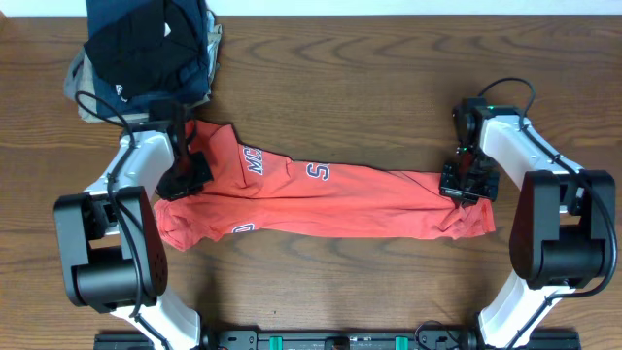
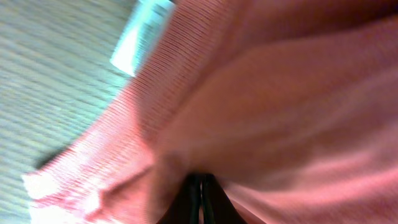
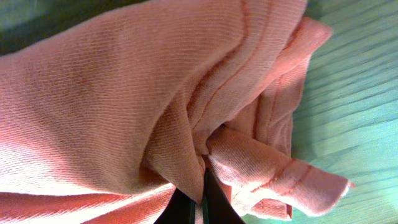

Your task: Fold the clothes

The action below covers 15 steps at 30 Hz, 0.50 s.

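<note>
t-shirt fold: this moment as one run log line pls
task: fold clothes | t-shirt: bunched lengthwise on table, lettering up | left gripper: shut on t-shirt | right gripper: shut on t-shirt | folded stack: far left corner

Bg: dk-brown wood-grain table fills overhead view, grain running left-right; light even, shadows soft.

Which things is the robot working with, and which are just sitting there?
For the job: coral T-shirt; left gripper and right gripper, each pinching one end of it.
Just lying about: stack of folded dark clothes, beyond the shirt's collar end.
</note>
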Each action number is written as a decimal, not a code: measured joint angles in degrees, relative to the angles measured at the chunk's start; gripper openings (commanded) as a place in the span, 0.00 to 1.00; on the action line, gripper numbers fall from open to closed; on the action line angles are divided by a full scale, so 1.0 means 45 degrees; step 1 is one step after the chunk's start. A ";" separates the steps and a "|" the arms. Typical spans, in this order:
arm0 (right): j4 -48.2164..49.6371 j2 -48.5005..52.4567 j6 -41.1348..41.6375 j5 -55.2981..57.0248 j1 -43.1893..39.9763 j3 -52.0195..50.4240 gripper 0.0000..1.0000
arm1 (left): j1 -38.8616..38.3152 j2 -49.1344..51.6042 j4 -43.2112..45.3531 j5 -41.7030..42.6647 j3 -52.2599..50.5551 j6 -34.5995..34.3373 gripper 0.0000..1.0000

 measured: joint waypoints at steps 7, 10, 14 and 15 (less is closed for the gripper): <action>-0.0063 0.0000 -0.0034 0.0272 -0.0301 0.0724 0.01 | 0.0461 0.0000 0.0005 -0.0146 0.0000 -0.0029 0.06; -0.0078 0.0000 -0.0039 0.0437 -0.0447 0.0957 0.04 | 0.0651 0.0000 -0.0083 -0.0257 0.0000 -0.0087 0.06; -0.0355 0.0000 -0.0039 0.0699 -0.0651 0.1253 0.25 | 0.0850 -0.0087 -0.0398 -0.0291 0.0000 -0.0374 0.06; -0.0486 0.0000 -0.0019 0.0782 -0.0699 0.1399 0.40 | 0.0874 -0.0228 -0.0466 -0.0282 0.0000 -0.0418 0.06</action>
